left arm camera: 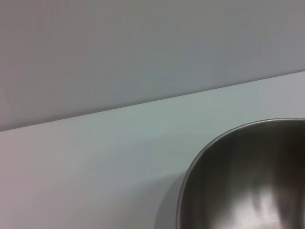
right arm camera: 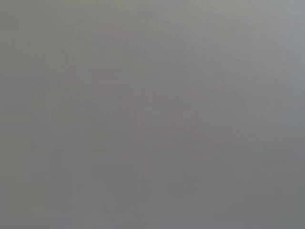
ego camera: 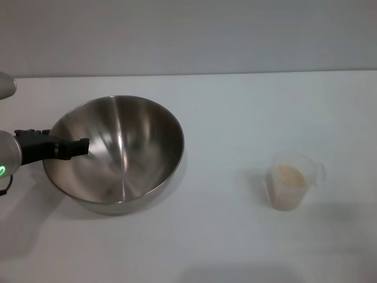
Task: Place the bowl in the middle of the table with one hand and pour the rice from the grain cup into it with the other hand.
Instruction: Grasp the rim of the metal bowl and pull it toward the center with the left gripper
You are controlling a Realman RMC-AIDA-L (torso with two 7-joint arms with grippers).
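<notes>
The steel bowl (ego camera: 126,162) is on the left part of the white table (ego camera: 235,112) and stands level. My left gripper (ego camera: 75,147) comes in from the left and clamps the bowl's left rim; one black finger lies inside the bowl and the other is hidden behind the wall. The bowl's rim also shows in the left wrist view (left arm camera: 248,181). The bowl holds nothing. The grain cup (ego camera: 291,183) stands upright at the right, filled with pale rice (ego camera: 287,178). My right gripper is out of view; the right wrist view shows only plain grey.
A grey wall runs behind the table's far edge (ego camera: 188,73). White tabletop lies between the bowl and the cup, and it also shows in the left wrist view (left arm camera: 95,167).
</notes>
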